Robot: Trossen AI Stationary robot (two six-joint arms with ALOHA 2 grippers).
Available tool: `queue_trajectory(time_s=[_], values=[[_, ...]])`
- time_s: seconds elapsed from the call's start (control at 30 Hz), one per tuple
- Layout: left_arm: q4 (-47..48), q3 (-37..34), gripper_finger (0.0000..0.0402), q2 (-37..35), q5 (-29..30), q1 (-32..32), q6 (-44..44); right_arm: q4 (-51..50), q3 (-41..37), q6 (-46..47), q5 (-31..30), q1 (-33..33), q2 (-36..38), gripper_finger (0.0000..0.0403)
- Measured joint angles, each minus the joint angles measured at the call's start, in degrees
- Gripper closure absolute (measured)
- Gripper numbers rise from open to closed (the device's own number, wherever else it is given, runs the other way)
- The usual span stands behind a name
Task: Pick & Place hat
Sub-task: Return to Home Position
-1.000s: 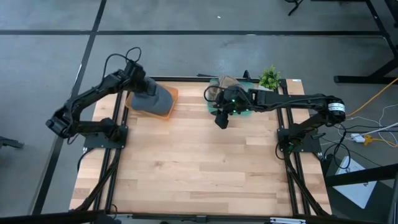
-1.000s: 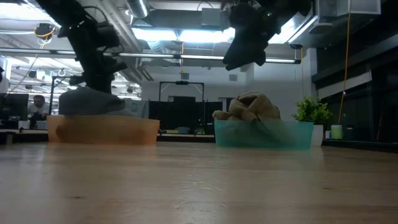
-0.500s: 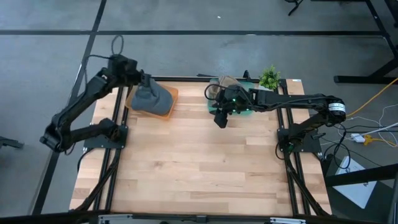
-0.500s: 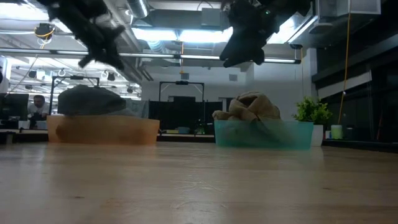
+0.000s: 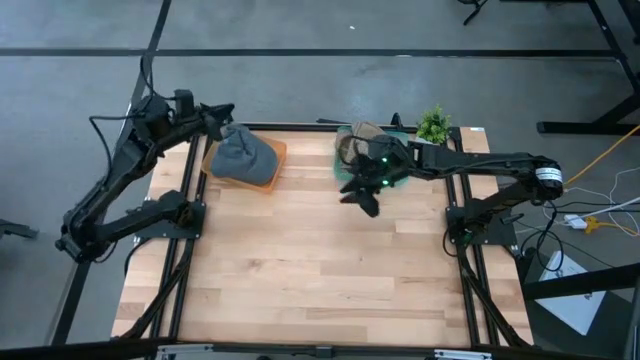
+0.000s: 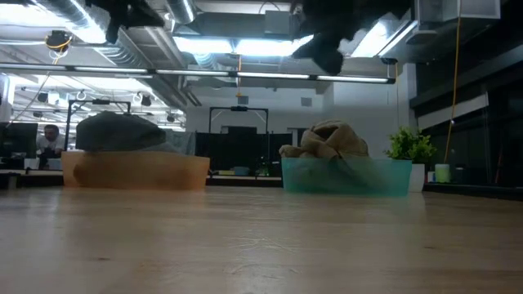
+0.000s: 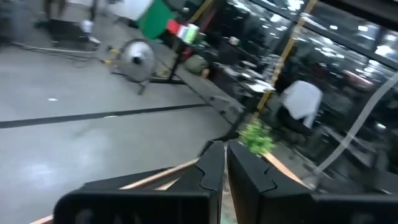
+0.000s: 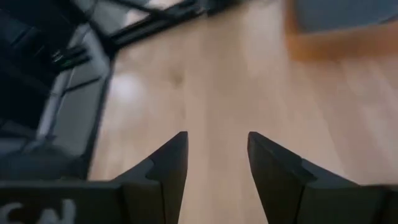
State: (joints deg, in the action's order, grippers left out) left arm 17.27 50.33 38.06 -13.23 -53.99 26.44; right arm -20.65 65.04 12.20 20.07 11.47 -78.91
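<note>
A gray cap [image 5: 245,157] is seen in the orange bin [image 5: 281,149]. The left gripper [image 5: 224,111] is held pressed together beside it; the right gripper [image 5: 366,203] is spread above the table [image 5: 320,270].

Table [image 5: 320,270] of pale wooden planks, smooth, with a soft sheen when seen at table height. Gray cap [image 5: 245,157] of matt cloth. Orange bin [image 6: 135,171] of half-clear plastic. Brown cap [image 6: 327,140] of crumpled matt cloth. Green bin [image 6: 347,177] of see-through plastic, slightly glossy. Arms [image 5: 480,162] dark with a matt finish. Floor [image 5: 300,90] gray, smooth and dull.
</note>
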Motion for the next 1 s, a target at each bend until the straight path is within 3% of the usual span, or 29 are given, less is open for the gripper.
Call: queue_trajectory(time_s=[0.07,0.23,0.37,0.53,0.7,0.83,1.0], values=[[0.31,0.0,0.0385,-1.01,0.04,2.64,-0.02,-4.06,0.0,-0.64,-0.45,-0.28,1.66,0.0238],[0.73,0.0,0.0388,-2.5,0.22,9.59,0.0,-18.38,-0.02,-2.26,-12.67,-2.81,7.51,0.0238],[0.95,-0.02,0.0387,-2.67,2.0,14.81,-0.04,-19.1,-5.0,-3.84,-17.37,-5.39,14.05,0.0238],[1.0,-0.16,0.0385,-2.16,6.53,20.13,-0.17,-9.15,-21.24,1.91,-16.88,-7.86,25.19,0.0238],[1.47,-0.22,0.0386,-1.27,11.12,23.71,-0.17,11.52,-37.39,10.62,-16.75,-10.08,35.73,0.0238],[1.43,-0.22,0.0384,-0.37,13.56,25.13,-0.17,27.25,-46.26,11.15,-15.88,-10.76,41.19,0.0238],[1.46,-0.22,0.0388,1.35,13.75,26.39,-0.17,35.92,-54.33,9.86,-16.02,-10.61,46.64,0.0238]])
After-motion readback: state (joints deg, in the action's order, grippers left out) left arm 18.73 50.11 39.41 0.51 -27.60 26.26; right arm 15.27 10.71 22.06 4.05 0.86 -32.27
